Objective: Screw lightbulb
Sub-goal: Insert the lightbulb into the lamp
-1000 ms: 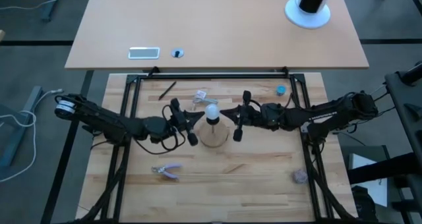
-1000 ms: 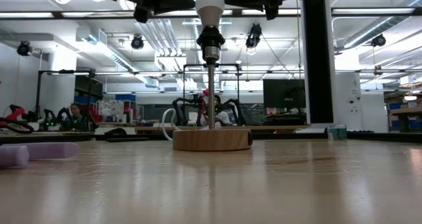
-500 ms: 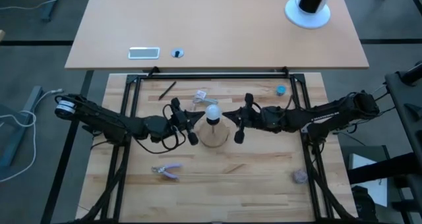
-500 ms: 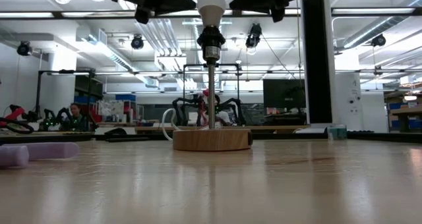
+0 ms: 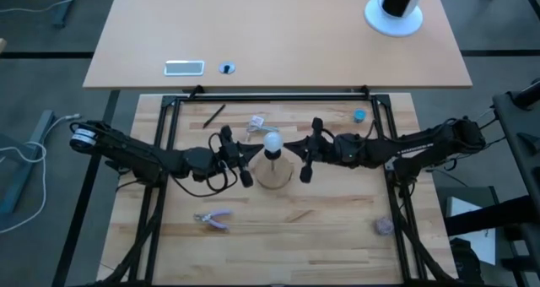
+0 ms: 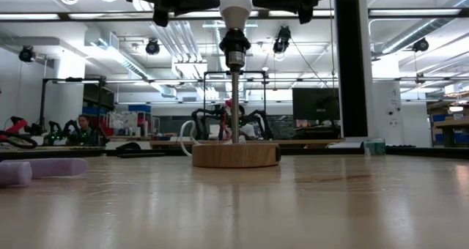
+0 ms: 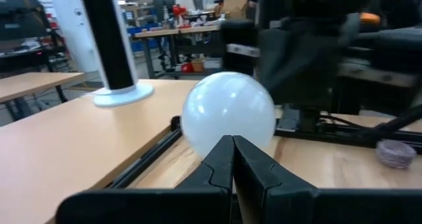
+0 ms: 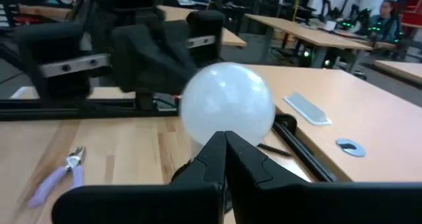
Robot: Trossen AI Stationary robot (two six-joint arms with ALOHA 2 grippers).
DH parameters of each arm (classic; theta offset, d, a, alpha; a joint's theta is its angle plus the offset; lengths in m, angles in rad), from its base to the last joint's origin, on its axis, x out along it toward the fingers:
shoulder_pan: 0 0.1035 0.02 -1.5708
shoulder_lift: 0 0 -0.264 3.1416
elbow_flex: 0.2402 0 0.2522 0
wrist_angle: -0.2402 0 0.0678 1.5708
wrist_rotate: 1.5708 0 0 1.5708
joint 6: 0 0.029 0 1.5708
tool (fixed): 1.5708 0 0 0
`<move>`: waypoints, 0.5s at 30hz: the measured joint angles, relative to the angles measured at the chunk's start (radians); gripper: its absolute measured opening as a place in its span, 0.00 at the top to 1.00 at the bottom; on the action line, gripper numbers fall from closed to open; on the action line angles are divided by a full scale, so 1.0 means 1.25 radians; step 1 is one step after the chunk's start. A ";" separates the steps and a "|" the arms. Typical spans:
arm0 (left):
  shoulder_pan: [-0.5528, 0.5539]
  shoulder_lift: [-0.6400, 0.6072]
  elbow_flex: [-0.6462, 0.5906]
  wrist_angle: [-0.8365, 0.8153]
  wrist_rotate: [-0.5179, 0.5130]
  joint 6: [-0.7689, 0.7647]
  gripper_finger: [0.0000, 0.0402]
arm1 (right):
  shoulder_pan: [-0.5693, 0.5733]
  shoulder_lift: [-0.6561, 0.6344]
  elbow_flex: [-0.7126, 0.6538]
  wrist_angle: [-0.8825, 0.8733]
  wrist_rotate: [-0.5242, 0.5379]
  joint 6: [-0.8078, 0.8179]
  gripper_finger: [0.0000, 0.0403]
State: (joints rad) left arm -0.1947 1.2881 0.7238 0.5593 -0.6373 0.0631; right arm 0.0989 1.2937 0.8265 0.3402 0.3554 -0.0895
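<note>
Wooden table (image 5: 278, 224) — lab room, ceiling lights

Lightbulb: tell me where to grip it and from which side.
Grip the lightbulb on its round globe, level from either side. It stands upright in the socket atop the lamp stem, base hidden below; left gripper and right gripper flank it, fingers shut.

One camera looks straight down on the whole counter (image 5: 278, 219) and both arms. Another sits at counter height, looking level into the room. Each wrist camera peers past its own claw, very close to the lightbulb (image 7: 228, 114), which all four views share, facing each other across it.
</note>
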 joint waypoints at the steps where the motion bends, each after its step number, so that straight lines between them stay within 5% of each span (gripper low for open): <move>1: 0.005 0.000 0.000 0.000 0.000 0.000 1.00 | 0.000 0.002 0.000 0.000 -0.001 0.000 1.00; 15: 0.004 -0.018 0.000 -0.066 -0.067 -0.023 1.00 | 0.006 -0.002 0.000 -0.091 0.004 0.030 1.00</move>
State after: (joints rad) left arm -0.1898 1.2651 0.7242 0.4770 -0.7216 0.0341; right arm 0.1062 1.2909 0.8265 0.2266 0.3603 -0.0523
